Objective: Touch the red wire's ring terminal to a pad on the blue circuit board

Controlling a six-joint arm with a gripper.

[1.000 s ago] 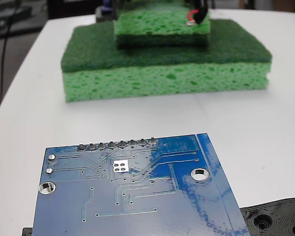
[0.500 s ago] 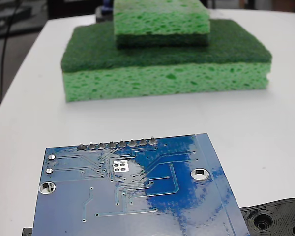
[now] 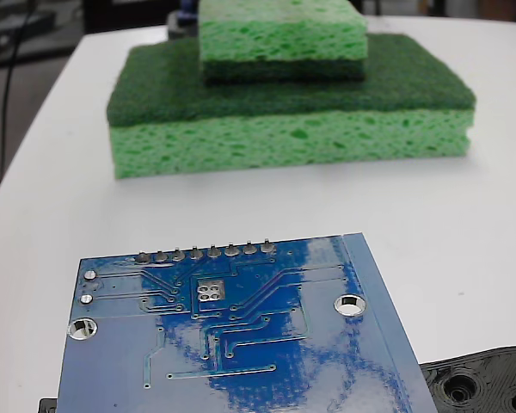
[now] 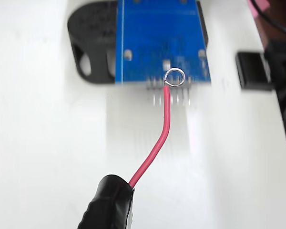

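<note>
In the wrist view the red wire (image 4: 164,124) runs toward 12 o'clock, its ring terminal (image 4: 175,77) over the blue circuit board (image 4: 159,33) edge — ease down gently onto one pad. The end effector's black finger is seen — it grasps the red wire.

Bright and even in both views, with pale glare patches across the glossy board (image 3: 241,344) in the fixed view, soft focus on the sponges (image 3: 284,86) at top, and overexposed white table (image 4: 38,143) with slight blur in the wrist view.
</note>
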